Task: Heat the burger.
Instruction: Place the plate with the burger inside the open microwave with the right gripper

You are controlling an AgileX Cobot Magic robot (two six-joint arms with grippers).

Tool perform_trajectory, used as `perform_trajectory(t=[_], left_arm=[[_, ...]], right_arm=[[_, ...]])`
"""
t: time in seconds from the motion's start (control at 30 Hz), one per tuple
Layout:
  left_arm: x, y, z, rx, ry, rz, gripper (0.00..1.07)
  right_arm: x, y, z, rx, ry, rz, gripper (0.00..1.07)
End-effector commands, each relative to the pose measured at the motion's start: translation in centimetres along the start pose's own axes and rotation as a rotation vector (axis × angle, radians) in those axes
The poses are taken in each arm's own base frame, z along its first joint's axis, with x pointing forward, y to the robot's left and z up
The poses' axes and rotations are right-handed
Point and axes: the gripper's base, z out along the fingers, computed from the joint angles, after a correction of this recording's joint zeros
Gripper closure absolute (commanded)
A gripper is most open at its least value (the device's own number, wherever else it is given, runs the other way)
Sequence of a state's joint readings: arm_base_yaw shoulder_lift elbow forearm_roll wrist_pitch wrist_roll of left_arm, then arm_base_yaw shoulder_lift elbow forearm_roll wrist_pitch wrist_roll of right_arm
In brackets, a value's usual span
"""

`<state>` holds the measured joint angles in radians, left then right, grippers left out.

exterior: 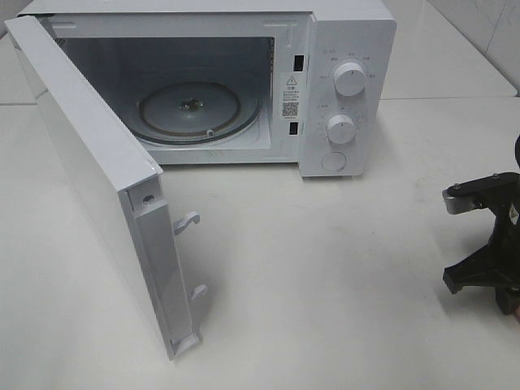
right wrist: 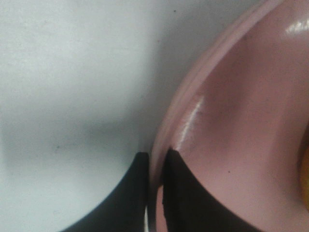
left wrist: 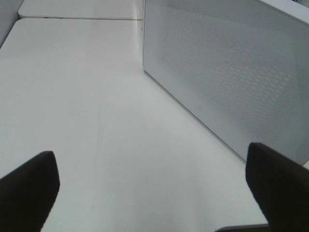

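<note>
Your microwave (exterior: 341, 81) stood with its door (exterior: 89, 162) swung wide and its glass tray (exterior: 191, 110) bare, well to the left of your right pincer (right wrist: 155, 159), the nearer arm. That pincer had pinched the rim of the pink plate (right wrist: 241, 121). The burger (right wrist: 305, 179) showed only as a yellowish sliver farther in across the plate. Your left pincer (left wrist: 152, 164) hung wide open, empty, beside the door.

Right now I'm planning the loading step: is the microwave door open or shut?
Open. The door stands wide to the left in the high view, and the glass turntable inside shows bare.
</note>
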<state>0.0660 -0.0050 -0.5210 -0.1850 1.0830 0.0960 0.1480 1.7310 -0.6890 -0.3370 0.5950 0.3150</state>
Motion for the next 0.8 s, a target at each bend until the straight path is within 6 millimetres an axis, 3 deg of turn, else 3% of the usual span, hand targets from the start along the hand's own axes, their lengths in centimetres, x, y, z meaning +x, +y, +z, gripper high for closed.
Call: perform_trajectory(t=[0.03,0.23,0.8], left_arm=[[0.1,0.0,-0.2,0.006,-0.026,0.004,0.08],[0.1,0.0,-0.2,0.006,-0.026,0.004,0.08],[0.1,0.0,-0.2,0.006,-0.026,0.004,0.08]], right_arm=[[0.3,-0.1,0.1,0.005,0.012,0.013,1.07],[0.6,-0.6,-1.0,0.046,-0.01,0.032,1.07],[1.4,0.6,-3.6,0.262,-0.043,-0.039,1.07]])
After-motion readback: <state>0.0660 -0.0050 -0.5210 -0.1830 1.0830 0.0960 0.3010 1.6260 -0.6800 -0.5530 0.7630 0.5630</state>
